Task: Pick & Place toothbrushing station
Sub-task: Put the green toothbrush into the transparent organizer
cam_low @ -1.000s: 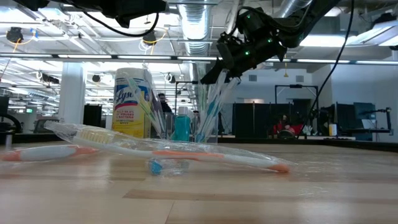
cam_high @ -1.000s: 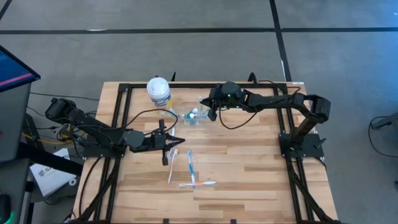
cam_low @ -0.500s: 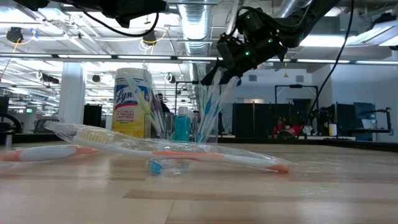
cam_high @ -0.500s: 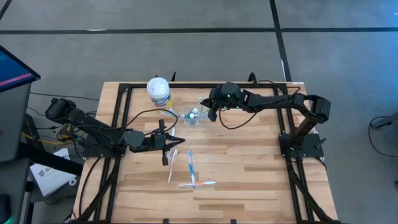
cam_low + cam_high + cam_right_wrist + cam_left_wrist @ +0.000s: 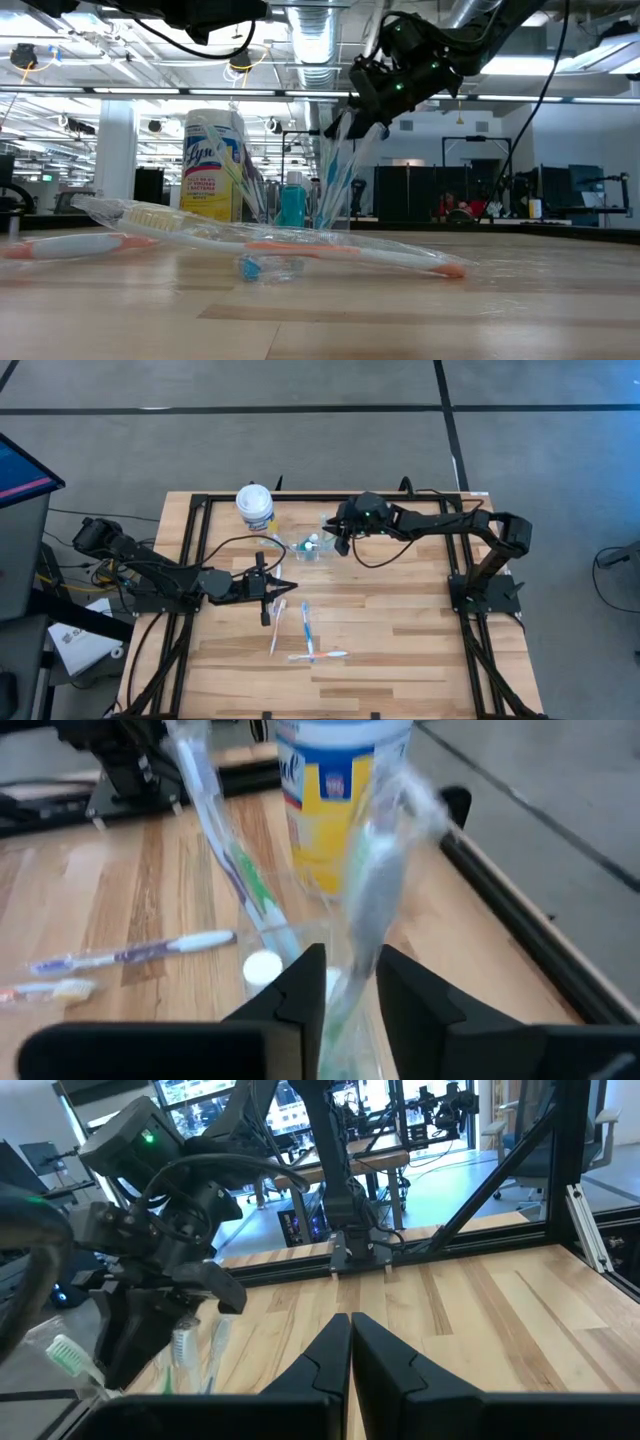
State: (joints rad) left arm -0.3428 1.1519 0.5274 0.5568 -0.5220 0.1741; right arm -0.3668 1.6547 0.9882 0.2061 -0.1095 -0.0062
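Behind the clear cup (image 5: 300, 208), "Lys…" canister (image 5: 213, 165) (yellow label), right tool (image 5: 338, 539) parted above toothbrushes (image 5: 336, 175), holding nothing.

Blurred: wrapped toothbrush (image 5: 375, 890) between parted fingers. Cup (image 5: 311, 548) contents too small from above.

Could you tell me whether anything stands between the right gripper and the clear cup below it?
Nothing separate does. The right gripper hangs directly over the clear cup, open around a wrapped toothbrush that already stands in the cup.
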